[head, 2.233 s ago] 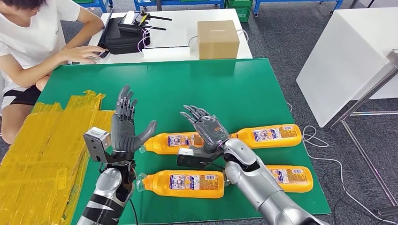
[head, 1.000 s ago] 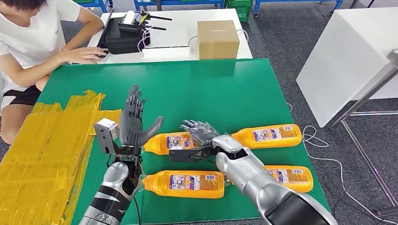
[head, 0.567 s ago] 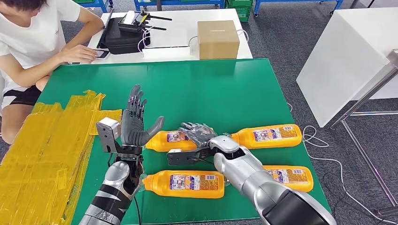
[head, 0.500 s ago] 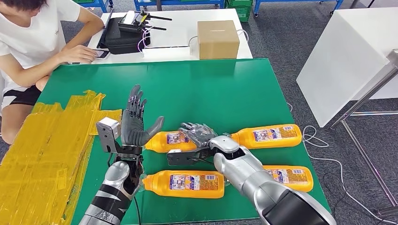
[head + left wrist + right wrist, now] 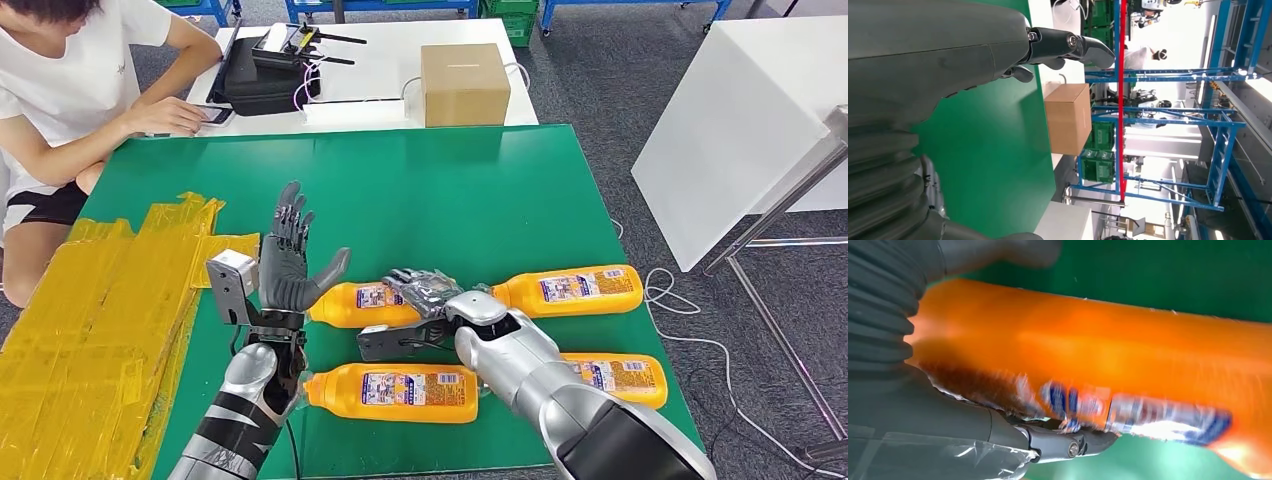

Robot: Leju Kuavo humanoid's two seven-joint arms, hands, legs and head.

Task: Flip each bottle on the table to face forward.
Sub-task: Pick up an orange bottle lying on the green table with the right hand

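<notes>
Four orange bottles lie on their sides on the green table (image 5: 450, 190), caps to the left. My right hand (image 5: 425, 290) lies over the far left bottle (image 5: 360, 303). In the right wrist view my right hand (image 5: 923, 405) wraps that bottle (image 5: 1128, 360), thumb on one side and a finger along the label. The far right bottle (image 5: 570, 288), near left bottle (image 5: 390, 390) and near right bottle (image 5: 615, 378) lie untouched, labels up. My left hand (image 5: 290, 260) stands raised and open, left of the bottles, holding nothing; my left hand (image 5: 948, 60) also appears in its wrist view.
A crumpled yellow taped sheet (image 5: 90, 330) covers the table's left side. A person (image 5: 70, 90) sits at the far left by a white desk with a black case (image 5: 260, 80) and a cardboard box (image 5: 463, 83). A white table (image 5: 740, 110) stands to the right.
My right hand came down from a raised, spread pose onto the far left bottle and closed around it. My left hand shifted a little right and forward, staying open.
</notes>
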